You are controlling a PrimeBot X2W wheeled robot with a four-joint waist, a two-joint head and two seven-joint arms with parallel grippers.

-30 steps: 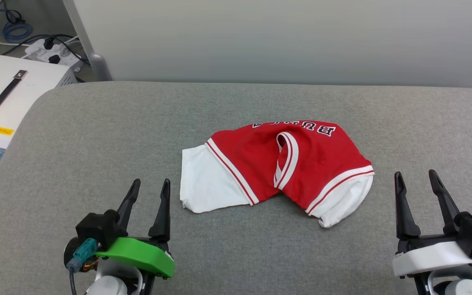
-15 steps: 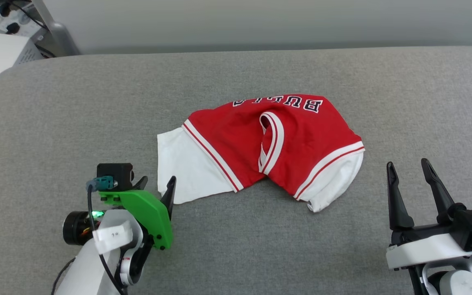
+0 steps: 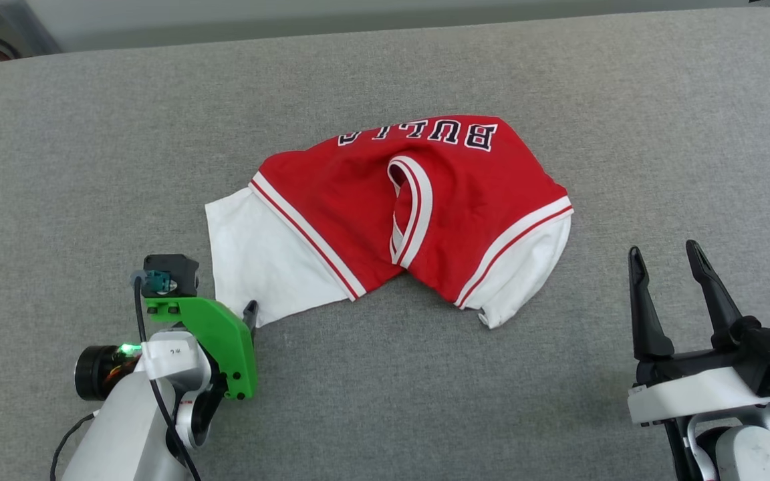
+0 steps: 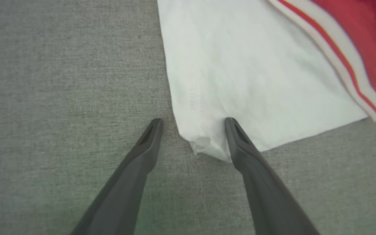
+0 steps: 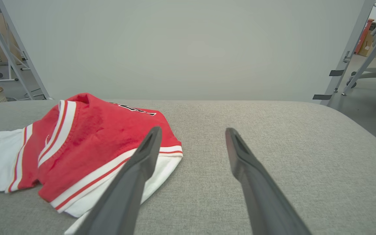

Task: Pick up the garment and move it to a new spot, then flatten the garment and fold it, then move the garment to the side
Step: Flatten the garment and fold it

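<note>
The left tool (image 4: 193, 120) is open and has hold of nothing. Its two fingers point down at the near-left corner of the garment (image 3: 358, 200), one fingertip on bare grey cloth just beside the white sleeve's edge, the other on or just over the sleeve itself. Only the crumpled tip of that corner lies between them. The right tool (image 3: 664, 247) is also spread open and empty, hanging well apart from the garment's right sleeve.

The garment lies bunched near the middle of the grey fabric-covered tabletop (image 3: 91, 133), with the red body folded over itself, the collar showing in the middle, and the "BULLS" print at the far edge.

The main risk, as I judge it, is a thin bite. With so little cloth between the fingers, closing here may catch a single layer or only the hem tip, which could slide out as the weight of the shirt comes onto it. The finger resting over the sleeve may also drag the corner sideways as it shuts, pushing the cloth out of the gap. Pressing lower risks pinching the tabletop's own covering. A lift by one sleeve corner alone would probably leave the shirt hanging twisted, which would make flattening harder.
</note>
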